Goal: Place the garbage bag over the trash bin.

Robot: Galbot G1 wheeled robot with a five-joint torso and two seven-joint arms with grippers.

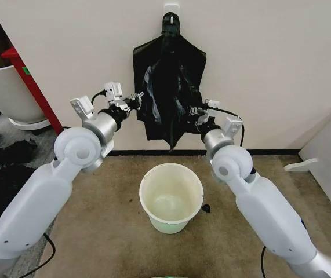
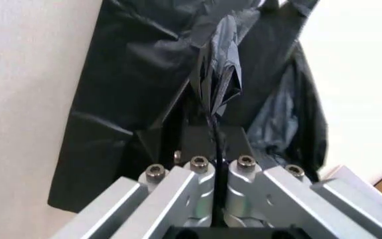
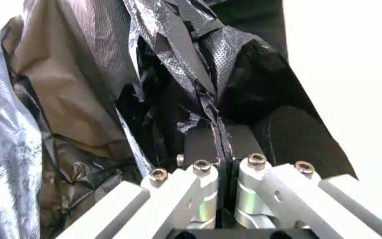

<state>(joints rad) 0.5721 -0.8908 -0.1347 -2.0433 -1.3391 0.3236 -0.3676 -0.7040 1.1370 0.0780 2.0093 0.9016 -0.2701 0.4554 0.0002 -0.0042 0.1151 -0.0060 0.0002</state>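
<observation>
In the head view the garbage bag hangs from a hook on the far wall, while the trash bin stands bare on the floor below, nearer to the robot. The left gripper and right gripper reach its two sides. In the left wrist view the fingers are clenched on a fold of plastic. In the right wrist view the fingers pinch the film likewise. I judge the bag grasped only; lifting off and covering the bin remain.

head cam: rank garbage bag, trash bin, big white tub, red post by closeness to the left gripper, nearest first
1. garbage bag: hanging on the wall, pinched in the left gripper at its edge.
2. red post: leaning by the wall, on the robot's left.
3. trash bin: on the floor below.
4. big white tub: far left.
</observation>
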